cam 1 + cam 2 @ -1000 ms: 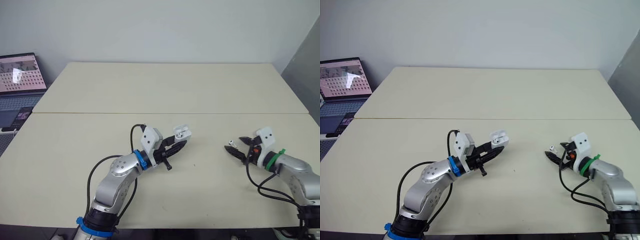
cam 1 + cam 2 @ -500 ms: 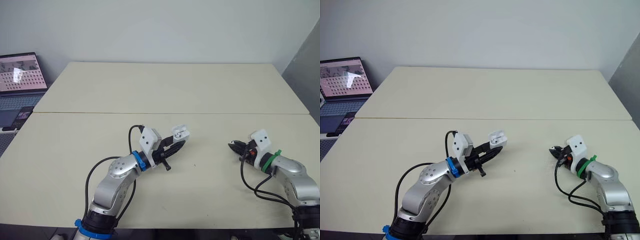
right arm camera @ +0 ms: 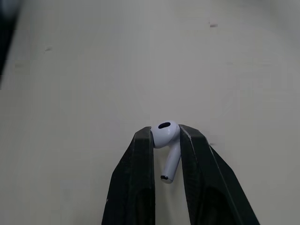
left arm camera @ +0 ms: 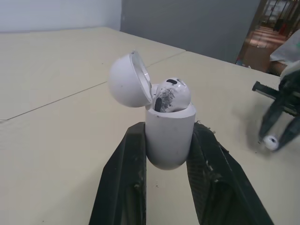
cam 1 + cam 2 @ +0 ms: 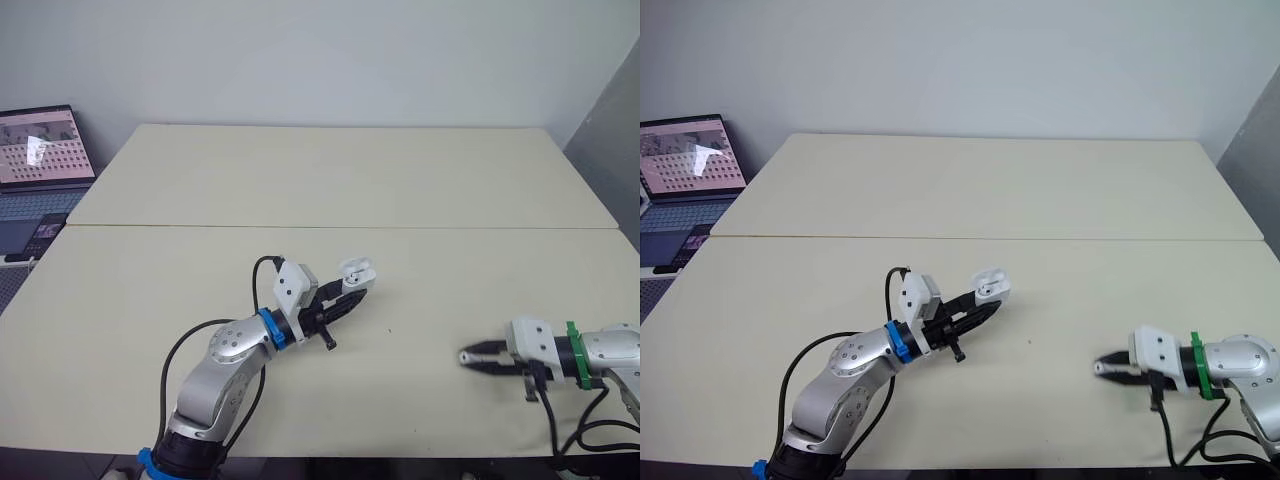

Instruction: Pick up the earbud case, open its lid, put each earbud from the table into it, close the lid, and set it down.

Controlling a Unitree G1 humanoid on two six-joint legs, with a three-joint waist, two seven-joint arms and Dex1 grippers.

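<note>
**Left hand** (image 5: 347, 296): the two black fingers are clamped on the lower body of a small white rounded plastic earbud case (image 4: 169, 140), one finger on each side.
- The earbud case stands upright in the grip, lifted off the surface.
- Its domed lid (image 4: 127, 79) is hinged back and open.
- One white earbud with a dark smudged face (image 4: 172, 94) sits in the mouth of the case, its head above the rim.

**Right hand** (image 5: 468, 357): the fingers are drawn in to a narrow gap and pinch the head of a second glossy white earbud with a short stem (image 3: 164, 136).
- The stem lies free between the two fingers.
- The earbud is held low, close to the surface.

**Placement:** both hands are over the near half of the wide pale beige surface (image 5: 400, 180).
- The left hand is near the middle, just in front of the thin seam line (image 5: 500, 228) that crosses the surface from side to side.
- The right hand is off to the robot's right, close to the near edge, with its fingertips pointing across toward the left hand's side.

**Room:** the two hands are well apart, with an open stretch of surface between them that carries one tiny dark speck (image 5: 390, 331).
- Beyond the seam, the far half runs open to the far edge by the grey wall.
- The surface's right edge passes beside the right arm.
- An open laptop with a lit screen (image 5: 35, 148) stands off the far left corner, well apart from both hands.
</note>
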